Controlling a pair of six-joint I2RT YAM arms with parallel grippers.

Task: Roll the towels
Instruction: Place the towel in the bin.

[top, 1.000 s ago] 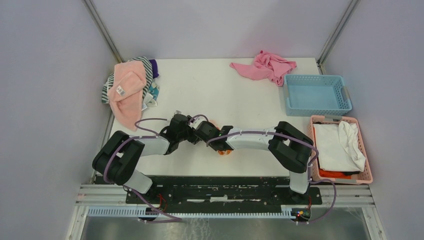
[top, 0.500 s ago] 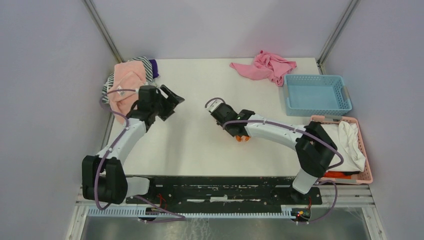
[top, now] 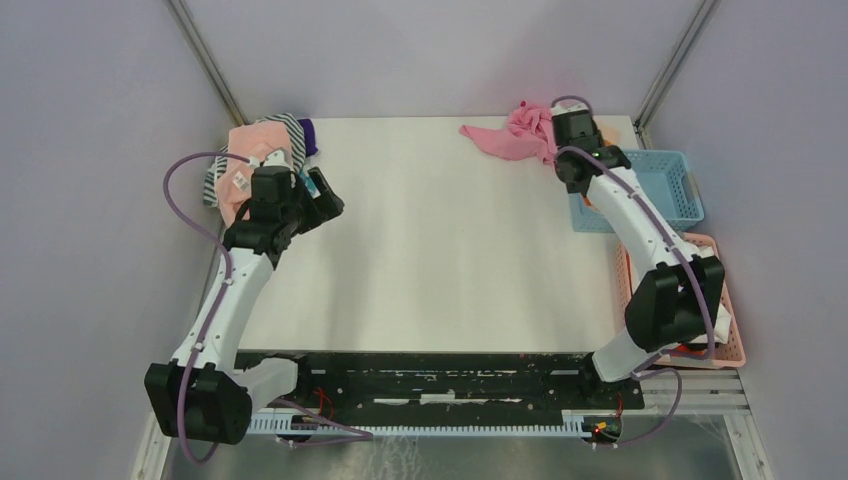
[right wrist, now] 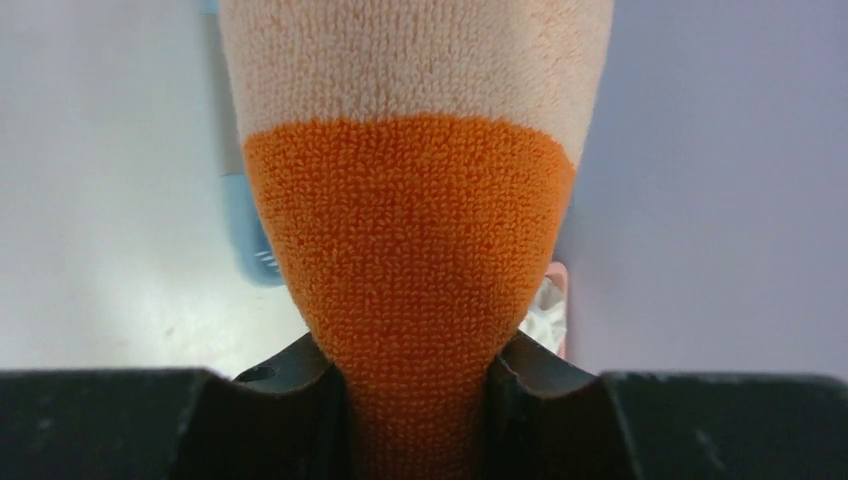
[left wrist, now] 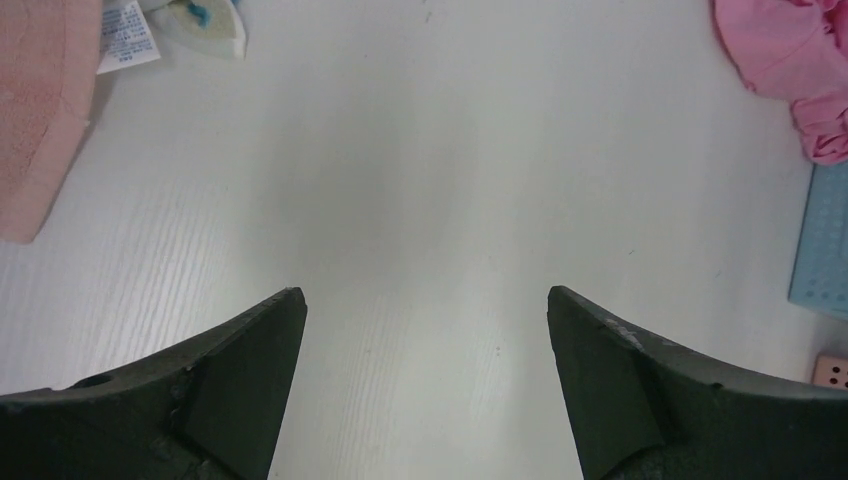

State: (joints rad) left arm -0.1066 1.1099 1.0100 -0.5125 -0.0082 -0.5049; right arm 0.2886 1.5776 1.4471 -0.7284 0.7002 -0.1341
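Note:
My right gripper [right wrist: 418,352] is shut on the orange towel [right wrist: 410,230], a rolled bundle with its peach back showing at the top. In the top view the right gripper [top: 571,124] is at the far right, beside the blue basket, and the orange towel is partly hidden under it. The pale pink towel [top: 250,172] with a white label lies on a cloth pile at the far left; it also shows in the left wrist view [left wrist: 40,100]. My left gripper [top: 325,195] [left wrist: 425,295] is open and empty over bare table, just right of that pile.
A crumpled bright pink cloth [top: 520,135] lies at the back, next to the right gripper. A blue basket [top: 635,212] and a pink basket [top: 728,355] holding white cloth stand along the right edge. Striped and purple cloth [top: 300,128] lies under the pale pink towel.
The right arm has carried the orange towel from the table's middle to the far right corner. The left arm has swung from the middle to the left pile, open.

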